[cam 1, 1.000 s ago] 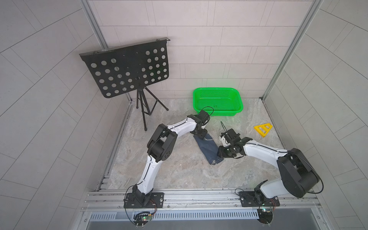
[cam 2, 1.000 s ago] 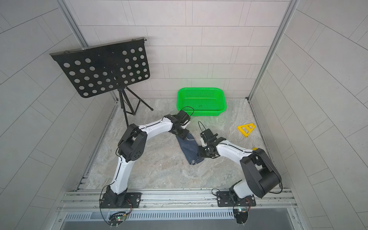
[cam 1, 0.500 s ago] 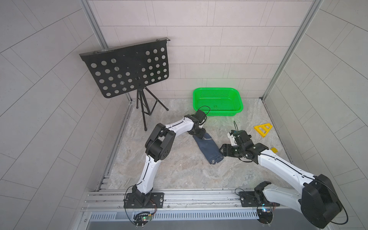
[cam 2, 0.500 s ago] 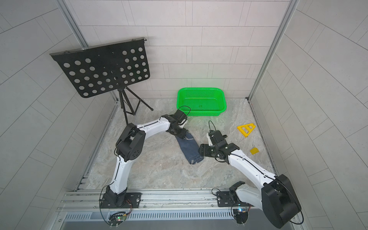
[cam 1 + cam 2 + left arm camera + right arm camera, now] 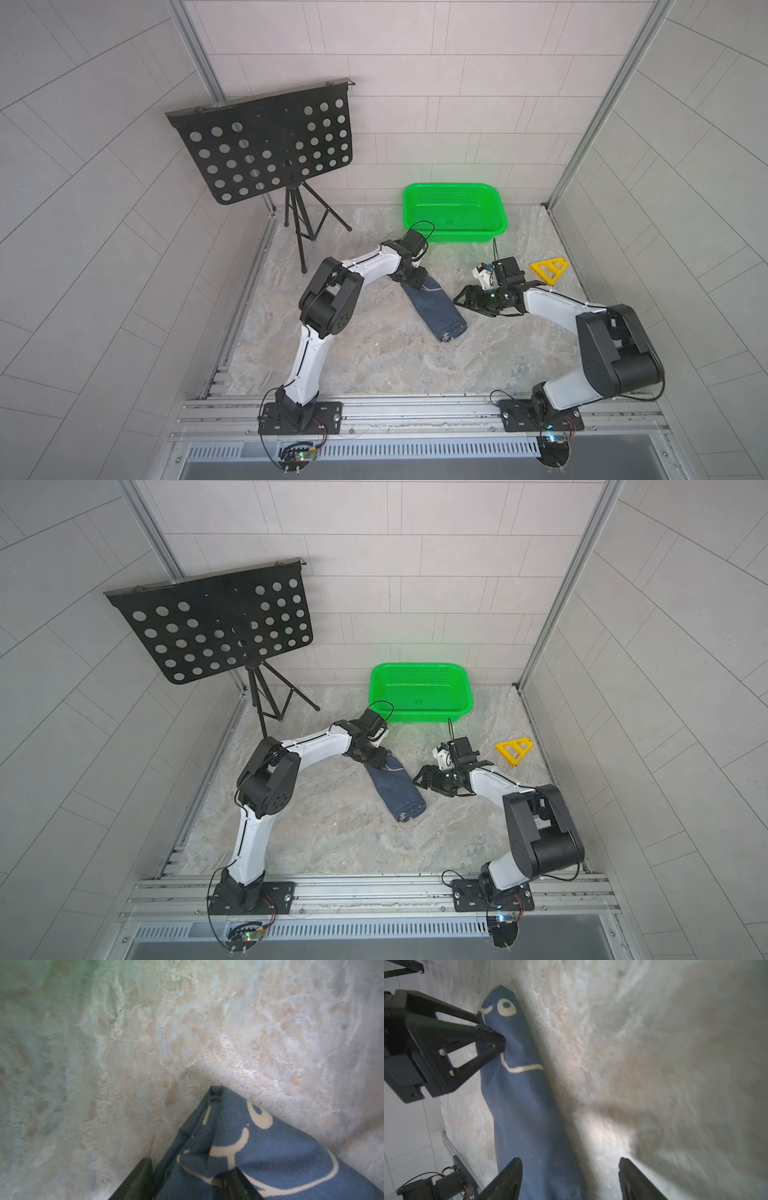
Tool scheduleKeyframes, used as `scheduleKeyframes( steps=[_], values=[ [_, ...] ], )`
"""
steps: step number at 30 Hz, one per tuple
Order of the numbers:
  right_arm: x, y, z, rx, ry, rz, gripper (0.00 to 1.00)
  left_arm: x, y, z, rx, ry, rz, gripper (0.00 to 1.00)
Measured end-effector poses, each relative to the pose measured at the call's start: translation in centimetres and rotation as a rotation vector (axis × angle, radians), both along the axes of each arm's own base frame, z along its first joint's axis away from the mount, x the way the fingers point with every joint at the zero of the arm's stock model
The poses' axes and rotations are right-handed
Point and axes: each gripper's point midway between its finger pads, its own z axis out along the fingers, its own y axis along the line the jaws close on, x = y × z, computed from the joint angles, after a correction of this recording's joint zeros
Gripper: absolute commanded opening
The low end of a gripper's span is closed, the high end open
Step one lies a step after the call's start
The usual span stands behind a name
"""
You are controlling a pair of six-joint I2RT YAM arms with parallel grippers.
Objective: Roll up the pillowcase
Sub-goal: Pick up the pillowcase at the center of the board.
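The pillowcase [image 5: 436, 309], a long roll, lies on the marbled surface [image 5: 374, 357]. Its far end is clamped in the left fingers [image 5: 492, 1041], and its flank is just beside the right fingers [image 5: 508, 1178], which stand apart. Best next: grip the near end squarely, keeping the roll tight. Tiled walls surround the scene, with a green basket [image 5: 455, 212] beyond.

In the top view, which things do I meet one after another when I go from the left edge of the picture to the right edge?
music stand → pillowcase → right gripper → yellow triangle. The green basket lies above the pillowcase in the picture and spans its place, so it is left out.
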Motion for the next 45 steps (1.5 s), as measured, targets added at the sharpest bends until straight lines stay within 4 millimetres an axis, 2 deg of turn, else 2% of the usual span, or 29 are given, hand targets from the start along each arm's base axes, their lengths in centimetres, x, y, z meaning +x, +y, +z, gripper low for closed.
scheduleKeyframes(
  steps=[3, 8, 14, 17, 20, 26, 30, 32, 37, 40, 41, 43, 45],
  values=[
    [1.2, 1.4, -0.6, 0.056, 0.024, 0.052, 0.74, 0.0, -0.1, 0.0, -0.004, 0.001, -0.005, 0.59],
    [3.4, 3.9, -0.5, 0.124, 0.021, 0.148, 0.72, -0.1, -0.3, 0.1, -0.014, 0.003, -0.02, 0.59],
    [3.1, 6.4, -0.7, 0.204, 0.042, 0.243, 0.65, -0.3, -0.6, 0.1, -0.029, 0.01, -0.037, 0.59],
    [2.8, 7.0, -0.7, 0.235, 0.05, 0.262, 0.58, -0.4, -0.6, 0.1, -0.034, 0.013, -0.047, 0.59],
    [2.4, 7.5, -0.9, 0.258, 0.058, 0.26, 0.48, -0.4, -0.6, 0.1, -0.039, 0.015, -0.053, 0.59],
    [2.3, 7.8, -1.5, 0.298, 0.071, 0.206, 0.32, -0.4, -0.6, 0.1, -0.041, 0.016, -0.057, 0.59],
    [2.6, 8.1, -1.5, 0.326, 0.069, 0.181, 0.1, -0.4, -0.6, 0.1, -0.041, 0.016, -0.057, 0.61],
    [2.7, 8.2, -1.4, 0.349, 0.068, 0.164, 0.02, -0.4, -0.6, 0.2, -0.045, 0.017, -0.057, 0.62],
    [3.0, 8.2, -0.8, 0.384, 0.072, 0.125, 0.0, -0.2, -0.5, 0.9, -0.054, 0.034, -0.045, 0.69],
    [3.4, 7.5, 0.6, 0.396, 0.043, 0.091, 0.0, 0.4, -0.6, 2.9, -0.074, 0.025, -0.033, 0.75],
    [3.8, 7.0, 1.5, 0.4, 0.022, 0.073, 0.0, 0.8, -0.6, 4.1, -0.088, 0.012, -0.025, 0.77],
    [4.6, 6.0, 3.4, 0.411, -0.025, 0.035, 0.0, 1.6, -0.6, 7.0, -0.126, -0.031, -0.01, 0.8],
    [5.9, 4.6, 5.9, 0.42, -0.095, -0.013, 0.0, 2.2, -0.4, 10.9, -0.17, -0.09, 0.003, 0.82]
  ],
)
